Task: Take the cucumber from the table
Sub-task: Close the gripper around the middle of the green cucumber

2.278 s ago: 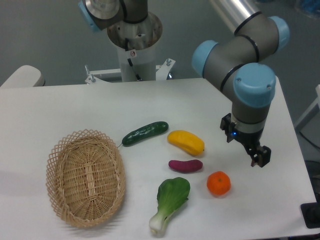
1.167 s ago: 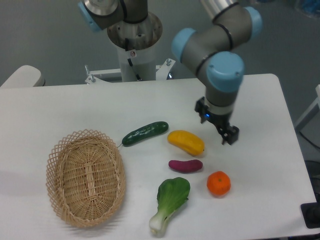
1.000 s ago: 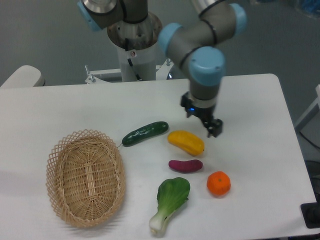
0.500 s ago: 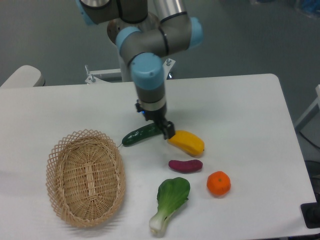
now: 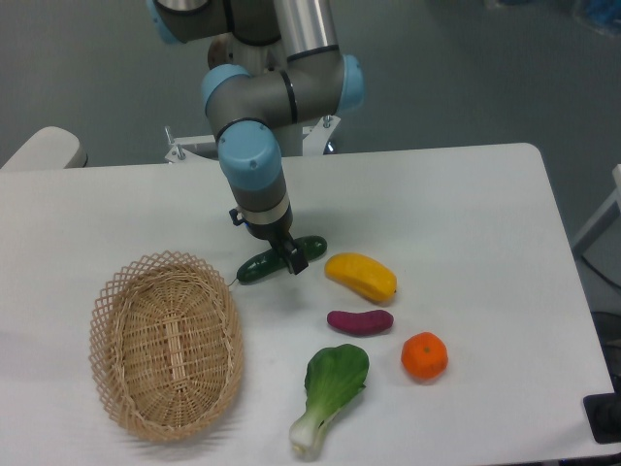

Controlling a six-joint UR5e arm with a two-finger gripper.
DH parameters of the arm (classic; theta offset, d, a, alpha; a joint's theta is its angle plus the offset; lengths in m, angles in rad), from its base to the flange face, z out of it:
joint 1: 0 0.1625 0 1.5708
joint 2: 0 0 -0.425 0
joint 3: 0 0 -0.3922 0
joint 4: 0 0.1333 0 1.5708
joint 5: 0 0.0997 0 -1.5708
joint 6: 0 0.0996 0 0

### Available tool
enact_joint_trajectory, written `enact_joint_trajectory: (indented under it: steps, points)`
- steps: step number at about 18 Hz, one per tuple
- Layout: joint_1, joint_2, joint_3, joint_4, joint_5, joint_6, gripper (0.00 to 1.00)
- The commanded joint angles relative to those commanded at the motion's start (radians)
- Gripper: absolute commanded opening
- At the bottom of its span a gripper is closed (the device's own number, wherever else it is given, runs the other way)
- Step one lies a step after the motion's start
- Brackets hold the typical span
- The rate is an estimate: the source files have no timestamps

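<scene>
Arm bent downward, gripper [image 5: 290,258] low, jaw state unclear.

The gripper [image 5: 292,260] hangs over the middle of the cucumber [image 5: 262,265] on the white table [image 5: 466,214], hiding it there; whether the fingers touch it is unclear.

Dark green glossy cucumber [image 5: 260,265] sitting on the plain white table [image 5: 466,214], tan woven basket [image 5: 167,346] showing at 8 o'clock, black gripper [image 5: 292,260] hanging off a grey-and-light-blue arm [image 5: 254,160].
</scene>
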Motion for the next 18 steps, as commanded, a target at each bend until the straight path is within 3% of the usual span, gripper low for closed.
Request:
enact_joint_trajectory:
  steps: [10, 12, 13, 15, 18]
  points:
    - [-0.002, -0.048, 0.003, 0.002, 0.000, 0.000, 0.97]
    - [-0.002, -0.048, 0.009, 0.000, -0.002, 0.006, 0.55]
    - [-0.002, -0.049, 0.011, -0.002, -0.002, 0.009, 0.39]
    - [0.003, -0.049, 0.017, 0.000, -0.002, 0.014, 0.24]
    - [0.011, -0.045, 0.041, -0.003, -0.003, 0.018, 0.17]
